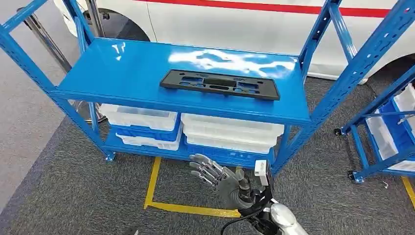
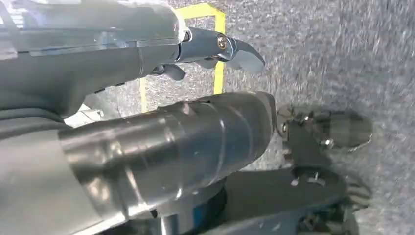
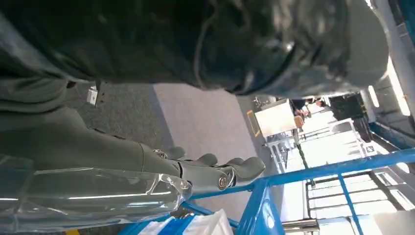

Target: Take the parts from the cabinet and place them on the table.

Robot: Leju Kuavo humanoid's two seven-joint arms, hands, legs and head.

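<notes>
Head view lists one black plastic part (image 1: 220, 84) lying flat near the front edge of the blue cabinet's top shelf (image 1: 122, 68), within reach, while my right hand (image 1: 220, 178) hangs below with fingers spread, holding nothing (my left hand (image 2: 215, 49) likewise empty, low over carpet).

A workshop or car-assembly hall is indicated: blue steel shelving (image 1: 147, 73) is stocked with white plastic bins (image 1: 139, 117), yellow floor tape (image 1: 188, 209) is laid on grey carpet, and a white car body (image 1: 254, 24) is parked just behind the shelving.
</notes>
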